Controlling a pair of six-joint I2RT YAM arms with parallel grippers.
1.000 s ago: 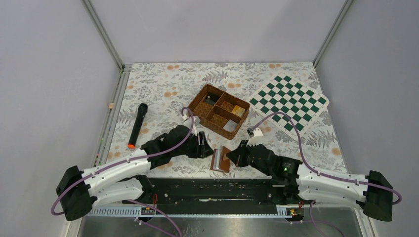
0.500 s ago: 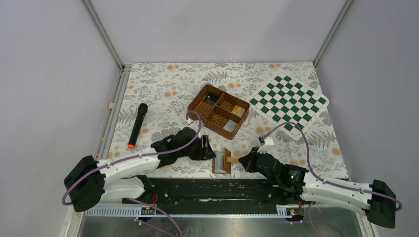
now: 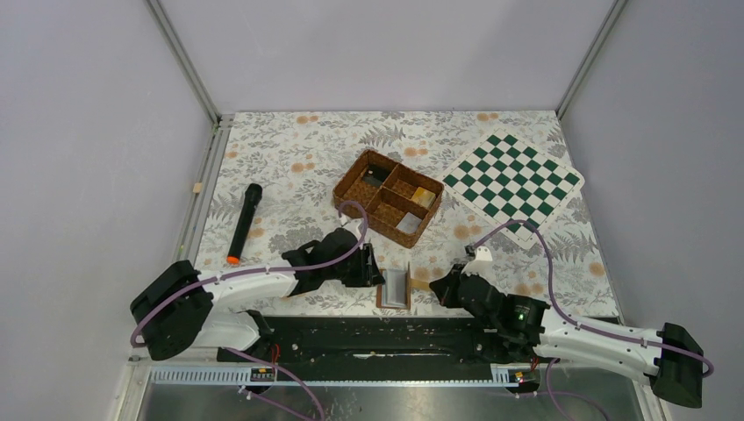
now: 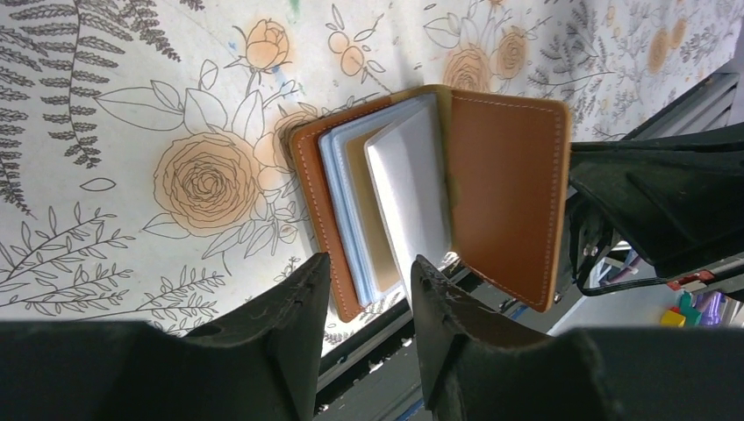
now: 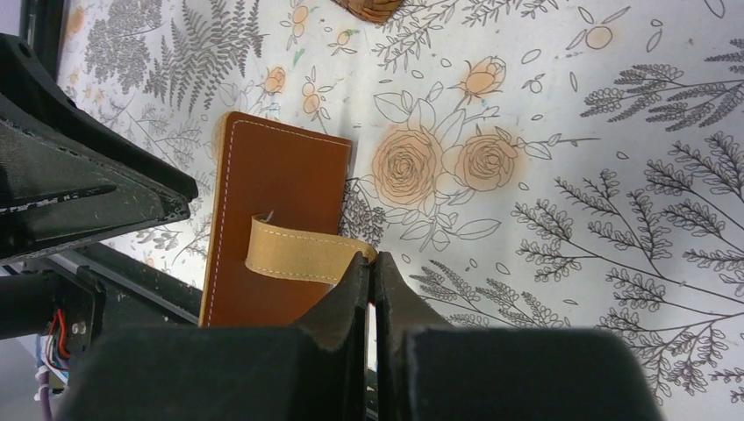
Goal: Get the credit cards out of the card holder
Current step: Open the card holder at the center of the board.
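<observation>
1. Your small brown leather-look bifold card holder (image 3: 394,288) lies part-open at the middle of the near edge of the floral-printed table (image 3: 289,149).
2. The thin yellow-gold credit cards (image 4: 373,237) sit inside its blue-grey pockets, with only a strip showing between the layers.
3. Expect the cards to be light, stiff and slick, and snug in their pockets. Take one by its exposed end and draw it along the pocket.
4. The holder looks light and will likely slide unless anchored.
5. Your right gripper (image 5: 370,263) is pressed together on the closing tab (image 5: 298,254), a narrow tan strap.
6. Your left gripper (image 4: 368,267) has its fingers spread, straddling the end of the pocket stack. Whether they touch it, I cannot tell.
7. The woven brown three-compartment basket (image 3: 368,219) stands apart, toward the far edge.
</observation>
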